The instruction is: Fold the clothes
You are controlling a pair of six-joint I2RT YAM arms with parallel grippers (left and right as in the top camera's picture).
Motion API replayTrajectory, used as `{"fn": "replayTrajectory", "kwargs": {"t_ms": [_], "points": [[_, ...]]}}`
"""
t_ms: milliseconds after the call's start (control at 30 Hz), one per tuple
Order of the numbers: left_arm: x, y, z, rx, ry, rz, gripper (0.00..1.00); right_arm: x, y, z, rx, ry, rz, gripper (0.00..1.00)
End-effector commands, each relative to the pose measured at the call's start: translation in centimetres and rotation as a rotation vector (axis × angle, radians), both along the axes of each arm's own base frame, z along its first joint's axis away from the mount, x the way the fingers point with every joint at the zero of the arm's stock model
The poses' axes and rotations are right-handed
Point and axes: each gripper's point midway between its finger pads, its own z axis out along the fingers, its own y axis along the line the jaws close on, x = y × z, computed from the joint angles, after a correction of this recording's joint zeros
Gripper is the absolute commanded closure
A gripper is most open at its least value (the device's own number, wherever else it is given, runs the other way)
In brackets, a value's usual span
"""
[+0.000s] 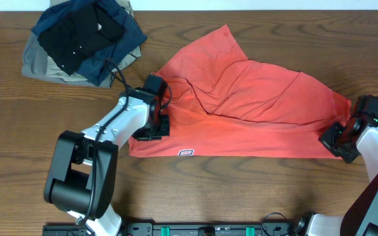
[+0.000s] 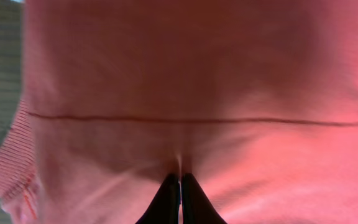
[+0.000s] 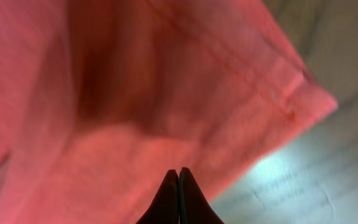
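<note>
The clothes, a coral-red T-shirt point(image 1: 261, 111), lie rumpled across the middle and right of the table, with a small white logo point(image 1: 186, 152) near the front hem. My left gripper point(image 1: 151, 130) sits at the shirt's left edge. In the left wrist view that gripper point(image 2: 180, 177) is shut, with a pucker of red cloth point(image 2: 179, 81) pinched at its tips. My right gripper point(image 1: 334, 140) is at the shirt's front right corner. In the right wrist view it point(image 3: 178, 172) is shut against the red cloth point(image 3: 135, 93) near the hemmed corner.
A pile of black, navy and khaki folded garments point(image 1: 84, 39) lies at the back left, close behind the left arm. The wooden table point(image 1: 254, 196) shows bare in front of the shirt. The arms' bases stand at the front edge.
</note>
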Motion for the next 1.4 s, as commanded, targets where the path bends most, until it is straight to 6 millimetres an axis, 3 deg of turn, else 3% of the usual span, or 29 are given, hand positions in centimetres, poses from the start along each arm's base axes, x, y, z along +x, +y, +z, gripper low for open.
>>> {"fn": "replayTrajectory", "kwargs": {"t_ms": [0, 233, 700, 933, 1067, 1367], "points": [[0.4, 0.9, 0.1, 0.009, -0.022, 0.006, 0.94, 1.0, -0.5, 0.5, -0.034, -0.024, 0.016, 0.99], [0.7, 1.2, -0.1, 0.006, -0.033, 0.018, 0.94, 1.3, -0.6, 0.0, -0.044, -0.041, 0.03, 0.99], [-2.9, 1.9, -3.0, 0.01, 0.044, 0.09, 0.94, 0.3, -0.4, -3.8, -0.03, 0.018, 0.028, 0.99], [-4.3, 1.6, -3.1, -0.01, 0.098, 0.094, 0.94, -0.6, 0.0, -5.5, 0.002, 0.083, 0.019, 0.99], [-5.9, 0.8, -2.8, -0.06, 0.174, 0.096, 0.94, -2.1, 0.6, -5.6, 0.042, 0.133, -0.054, 0.99], [-8.2, 2.6, -1.8, -0.016, 0.278, 0.225, 0.94, -5.2, 0.7, -5.2, 0.144, 0.223, -0.154, 0.99]]}}
